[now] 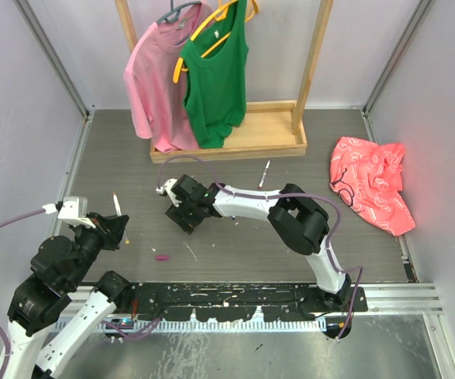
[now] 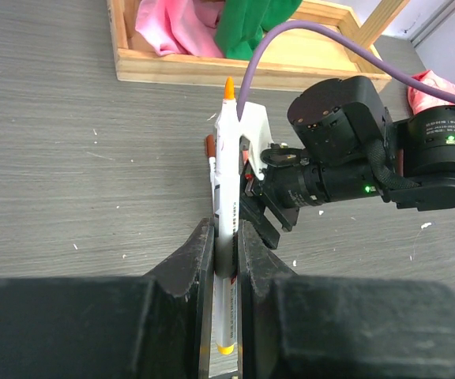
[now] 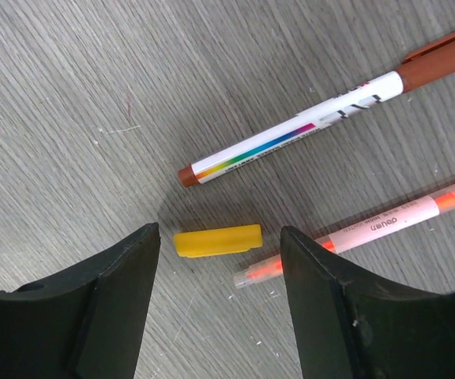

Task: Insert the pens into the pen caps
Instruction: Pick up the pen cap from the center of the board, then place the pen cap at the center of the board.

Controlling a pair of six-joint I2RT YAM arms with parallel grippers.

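A: Left fingers (image 2: 198, 257) clamp yellow-tipped pen (image 2: 227, 158); right fingers (image 3: 117, 300) wide, yellow cap (image 3: 216, 240) lying between them on counter (image 3: 69, 95).
B: Risk: orange pen (image 3: 370, 225) just beyond one finger; closing may snag it or roll the cap away.

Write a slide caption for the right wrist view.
Open right tool frames a yellow cap; brown pen and orange pen lie beside.
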